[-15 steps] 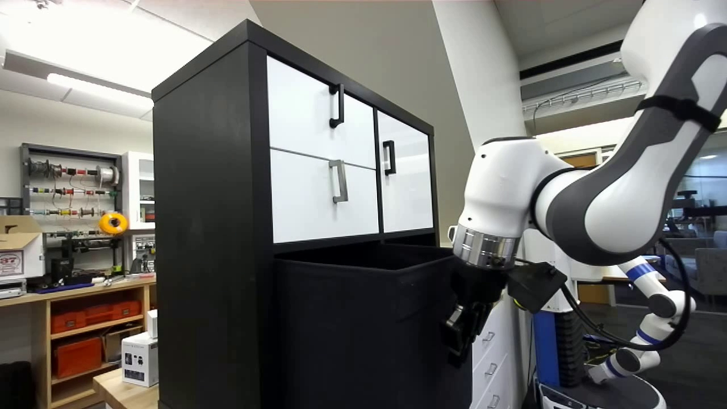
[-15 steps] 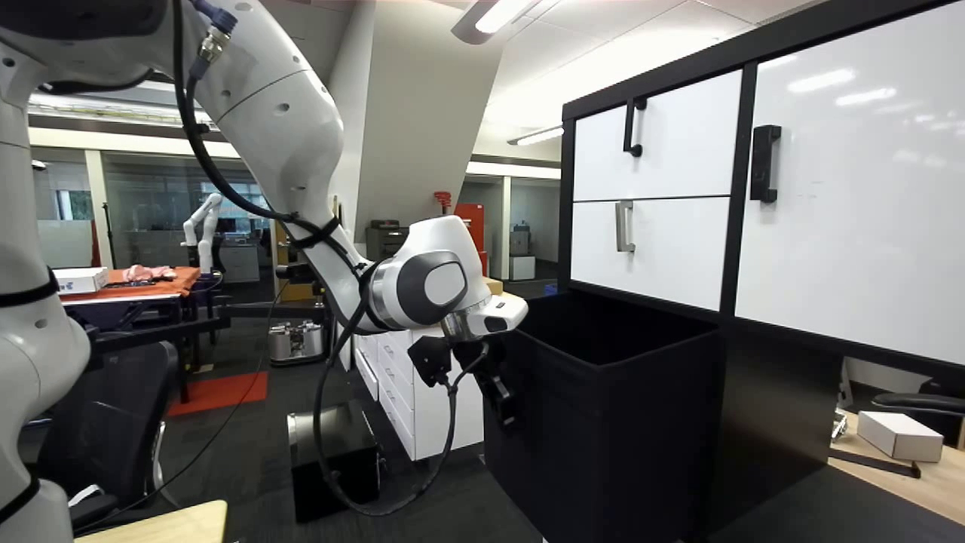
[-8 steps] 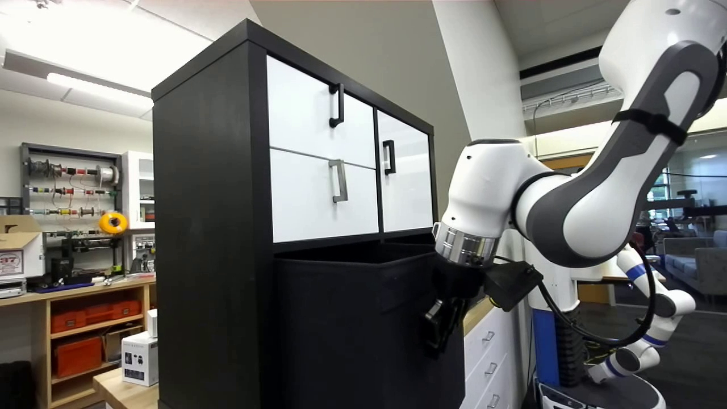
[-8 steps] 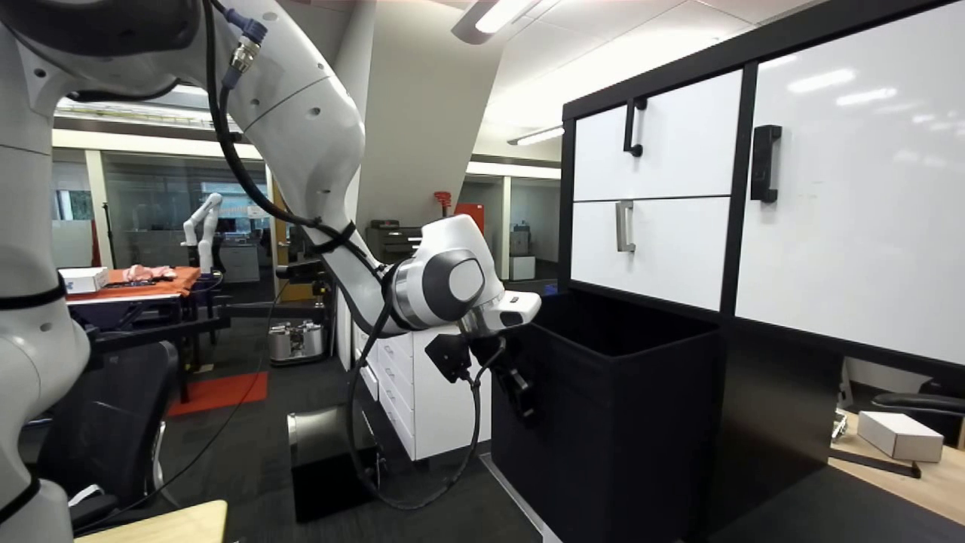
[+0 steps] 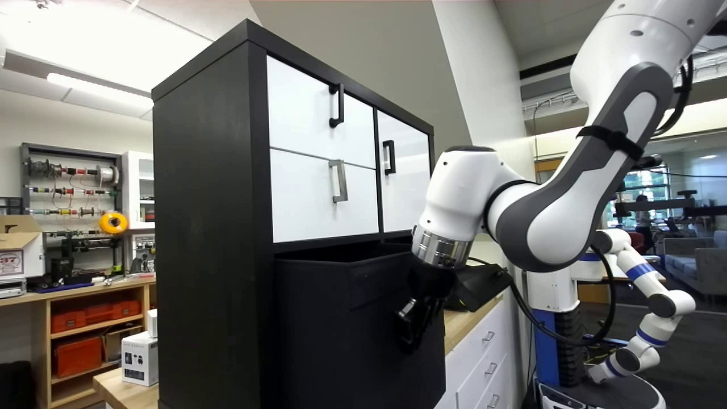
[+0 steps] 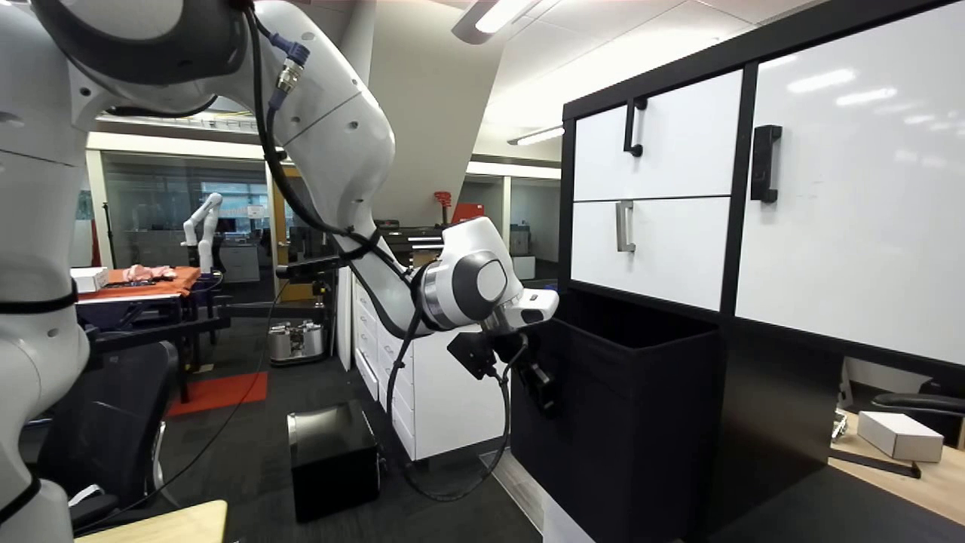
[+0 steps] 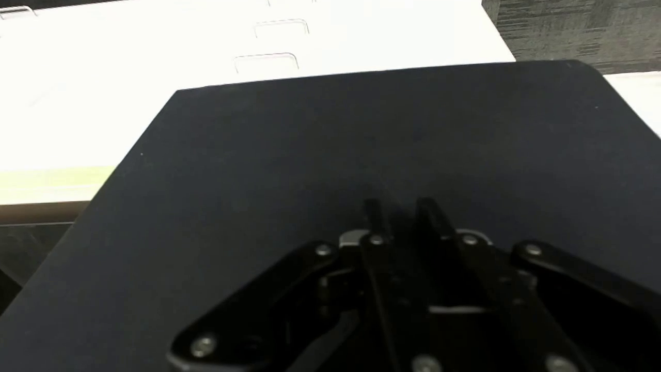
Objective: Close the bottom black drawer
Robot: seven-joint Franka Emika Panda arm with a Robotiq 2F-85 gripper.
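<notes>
The bottom black drawer (image 5: 318, 329) is a tall matte black box below the white-fronted drawers of the black cabinet (image 5: 201, 227). It stands partly pulled out, its open top showing in both exterior views (image 6: 603, 430). My gripper (image 5: 410, 335) points down at a slant against the drawer's outer front face, about mid-width and below the rim (image 6: 543, 396). In the wrist view the drawer's face (image 7: 310, 144) fills the middle behind the gripper (image 7: 400, 209). The fingertips stand a narrow gap apart with nothing between them and appear to touch the face.
White drawers with handles (image 5: 324, 199) sit above, all closed. A white chest of drawers with a wooden top (image 5: 483, 358) stands beside the black drawer. A black box (image 6: 335, 460) is on the floor. My arm's cable (image 6: 445, 494) hangs in a loop below the wrist.
My gripper and the black drawer have moved together toward the cabinet. The drawer sticks out less, and more of the white chest and floor shows. The gripper has stayed against its face.
</notes>
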